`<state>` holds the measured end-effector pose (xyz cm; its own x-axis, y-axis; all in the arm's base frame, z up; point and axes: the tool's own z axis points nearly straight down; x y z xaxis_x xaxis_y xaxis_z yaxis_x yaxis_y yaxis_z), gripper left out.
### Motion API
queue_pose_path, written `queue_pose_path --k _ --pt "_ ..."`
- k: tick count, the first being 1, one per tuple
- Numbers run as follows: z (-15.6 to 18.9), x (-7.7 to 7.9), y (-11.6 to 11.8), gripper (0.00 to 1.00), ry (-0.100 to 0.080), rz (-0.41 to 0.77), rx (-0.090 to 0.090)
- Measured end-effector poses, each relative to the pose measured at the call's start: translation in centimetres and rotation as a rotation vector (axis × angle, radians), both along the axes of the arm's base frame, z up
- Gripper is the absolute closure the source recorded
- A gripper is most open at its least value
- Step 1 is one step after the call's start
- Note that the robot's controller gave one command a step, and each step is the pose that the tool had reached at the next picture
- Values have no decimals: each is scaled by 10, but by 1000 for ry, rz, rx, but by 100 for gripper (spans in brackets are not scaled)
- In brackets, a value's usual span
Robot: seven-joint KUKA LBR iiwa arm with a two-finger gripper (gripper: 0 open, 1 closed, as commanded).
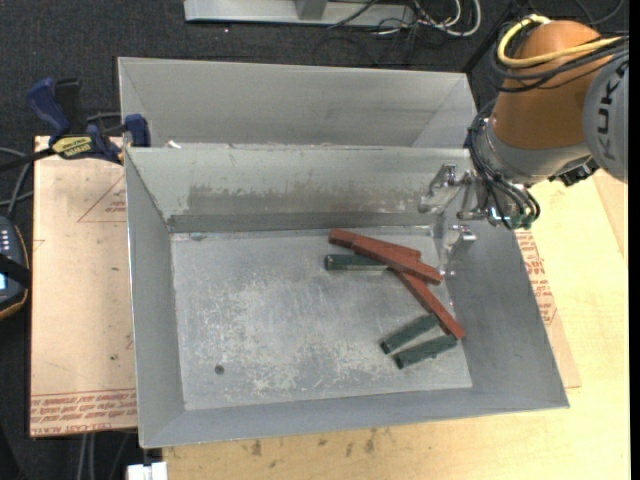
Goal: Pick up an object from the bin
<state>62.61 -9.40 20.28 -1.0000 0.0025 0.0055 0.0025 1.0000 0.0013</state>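
Bin (150, 298): the 9 o'clock half of the floor is bare, w/ free room. Near centre, 1 dark green bar (352, 262) lies 9-to-3. Red-brown bars (380, 251), 3 as far as can be told, have long axes running 10-to-4 toward the 3 o'clock wall. The upper bar's right end is just below the gripper (452, 243). 2 more green bars (420, 340) lie at 5 o'clock. The gripper hangs close to that wall; can't tell if it's open or closed.

1. A grey metal foot (300, 8) lies on dark carpet (60, 28);
2. tangled cables (440, 3) just right of that foot;
3. a dark green bar (352, 263) well below the foot; two more green bars (412, 335) lower still, side by side.
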Motion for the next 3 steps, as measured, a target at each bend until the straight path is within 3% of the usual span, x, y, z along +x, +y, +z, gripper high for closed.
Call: queue_pose_path --k 1,2,3 --pt "5 2 0 0 -7 2 -1" --pt "-117 13 8 100 -20 71 -2" --pt "-117 13 8 100 -22 72 -3"
